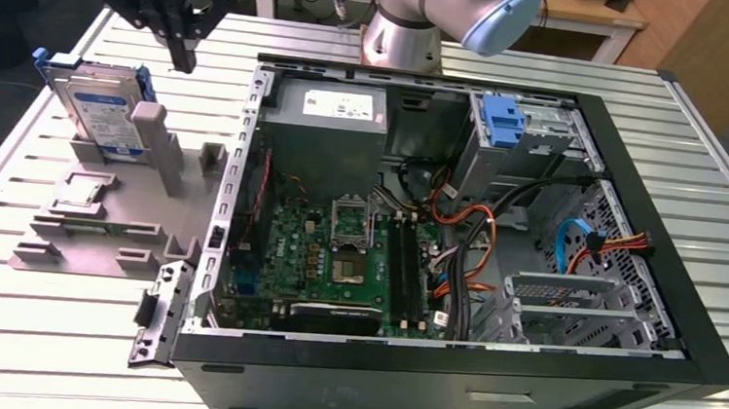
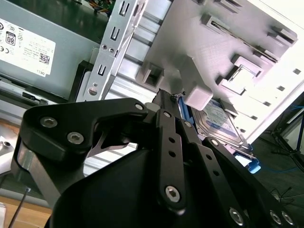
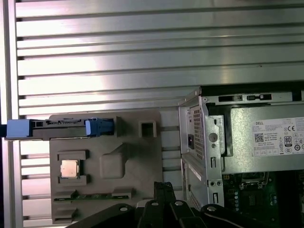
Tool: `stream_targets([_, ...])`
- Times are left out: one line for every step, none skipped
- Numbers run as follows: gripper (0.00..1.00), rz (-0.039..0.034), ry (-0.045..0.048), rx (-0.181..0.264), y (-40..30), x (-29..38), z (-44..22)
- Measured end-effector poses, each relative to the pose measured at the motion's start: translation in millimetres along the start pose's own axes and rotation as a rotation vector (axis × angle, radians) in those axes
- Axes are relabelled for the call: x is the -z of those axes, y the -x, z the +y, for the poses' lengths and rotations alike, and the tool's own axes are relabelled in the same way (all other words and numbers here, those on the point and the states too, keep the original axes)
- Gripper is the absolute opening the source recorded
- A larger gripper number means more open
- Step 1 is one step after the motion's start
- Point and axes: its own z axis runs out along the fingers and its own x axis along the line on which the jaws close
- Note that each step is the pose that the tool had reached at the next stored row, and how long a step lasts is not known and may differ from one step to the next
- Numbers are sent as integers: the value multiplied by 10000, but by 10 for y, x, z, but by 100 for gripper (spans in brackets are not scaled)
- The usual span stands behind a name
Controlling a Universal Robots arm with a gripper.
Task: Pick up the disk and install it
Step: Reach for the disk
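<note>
The disk [image 1: 101, 113] stands on edge in a slot at the back of the grey fixture [image 1: 88, 241], on the exterior view's left. It has a silver body, a white-and-blue label and a blue rail frame. My gripper [image 1: 183, 61] hangs above the table between the disk and the open computer case [image 1: 256, 128], higher than the disk and apart from it. Its black fingers are shut together with nothing between them. The first wrist view shows the disk [image 3: 57, 128] edge-on, away from the gripper [image 3: 164, 186]. The second wrist view has the disk [image 2: 221, 124] beyond the gripper [image 2: 166, 95].
A small silver processor chip [image 1: 85, 192] and a memory stick [image 3: 90, 195] lie in the fixture. Inside the case are the power supply [image 1: 326, 109], the motherboard [image 1: 334, 251], cables and a blue bracket [image 1: 504, 118] in a metal bay. The arm's base [image 1: 404, 32] stands behind the case.
</note>
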Motion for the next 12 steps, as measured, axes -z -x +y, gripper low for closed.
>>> stream_targets([10,0,0,0,-3,0,0])
stream_targets([10,0,0,0,-6,0,0])
stream_targets([10,0,0,0,-9,0,-1])
stream_targets([10,0,0,0,-13,-1,-1])
stream_targets([10,0,0,-1,-16,-1,-1])
stream_targets([10,-1,0,0,-19,-1,-1])
stream_targets([10,0,1,0,-22,-1,-2])
stream_targets([10,0,0,0,-25,-1,-2])
stream_targets([10,0,0,1,-26,-1,-2])
stream_targets([10,0,0,1,-27,-1,-2])
stream_targets([10,0,0,0,-30,-1,-2])
stream_targets([10,0,0,0,-31,-1,-2])
